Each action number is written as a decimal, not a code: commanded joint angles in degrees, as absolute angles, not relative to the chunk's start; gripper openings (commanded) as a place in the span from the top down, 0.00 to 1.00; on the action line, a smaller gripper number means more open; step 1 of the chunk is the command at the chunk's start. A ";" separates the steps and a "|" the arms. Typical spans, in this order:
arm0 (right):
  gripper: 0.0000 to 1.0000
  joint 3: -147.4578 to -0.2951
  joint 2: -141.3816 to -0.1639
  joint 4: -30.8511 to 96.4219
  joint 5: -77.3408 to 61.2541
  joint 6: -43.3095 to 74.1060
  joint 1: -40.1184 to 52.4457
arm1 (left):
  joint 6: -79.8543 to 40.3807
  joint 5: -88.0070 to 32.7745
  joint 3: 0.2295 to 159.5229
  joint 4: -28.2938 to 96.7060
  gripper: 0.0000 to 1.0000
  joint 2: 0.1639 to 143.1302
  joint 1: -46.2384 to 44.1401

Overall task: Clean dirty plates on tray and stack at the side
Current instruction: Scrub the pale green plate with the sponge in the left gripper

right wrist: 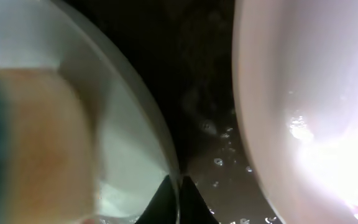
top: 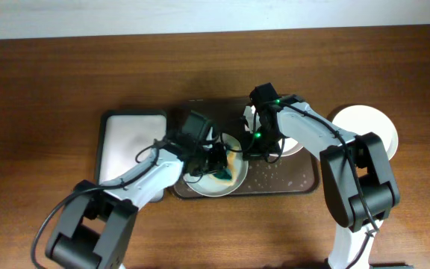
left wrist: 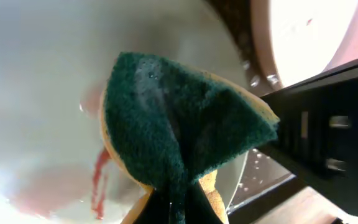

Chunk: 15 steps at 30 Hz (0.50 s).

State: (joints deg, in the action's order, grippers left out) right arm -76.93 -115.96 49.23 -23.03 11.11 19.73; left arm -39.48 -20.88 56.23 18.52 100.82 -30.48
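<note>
The green plate (top: pixel 209 187) lies inside the tray (top: pixel 290 183), in its left front part, and red marks (left wrist: pixel 97 180) show on its wet surface. The left gripper (top: pixel 221 166) is closed on a sponge (left wrist: pixel 179 118), green on one side and yellow on the other, which is folded and pressed on this plate. The right gripper (right wrist: pixel 179 190) pinches the right rim of the green plate, its jaws nearly together with the rim between them. Just right of it in the tray, partly under the right arm, lies the pink plate (right wrist: pixel 291 93). The tray floor between both plates is wet, with small bubbles. The white plate (top: pixel 368 127) sits on the table right of the tray. A small tray (top: pixel 129 146) with white inside touches the tray's left side.
</note>
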 commanded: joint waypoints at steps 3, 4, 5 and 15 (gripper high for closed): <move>0.96 -76.79 -114.56 49.17 -23.59 11.70 20.23 | -43.27 -16.64 57.21 17.93 1.00 105.93 -33.19; 0.96 -76.79 -114.56 49.43 -23.59 11.70 20.25 | -43.27 -12.53 57.21 19.75 1.00 106.39 -33.23; 0.96 -76.79 -114.56 49.93 -23.57 11.68 20.23 | -43.27 -4.93 57.21 22.90 1.00 106.39 -33.23; 0.96 -76.79 -114.56 50.37 -23.57 11.68 20.23 | -35.20 7.51 59.18 27.09 1.00 100.29 -27.94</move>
State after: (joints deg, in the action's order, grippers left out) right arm -76.93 -115.96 49.69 -23.55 11.81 19.84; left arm -41.58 0.21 59.09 26.22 102.78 -31.18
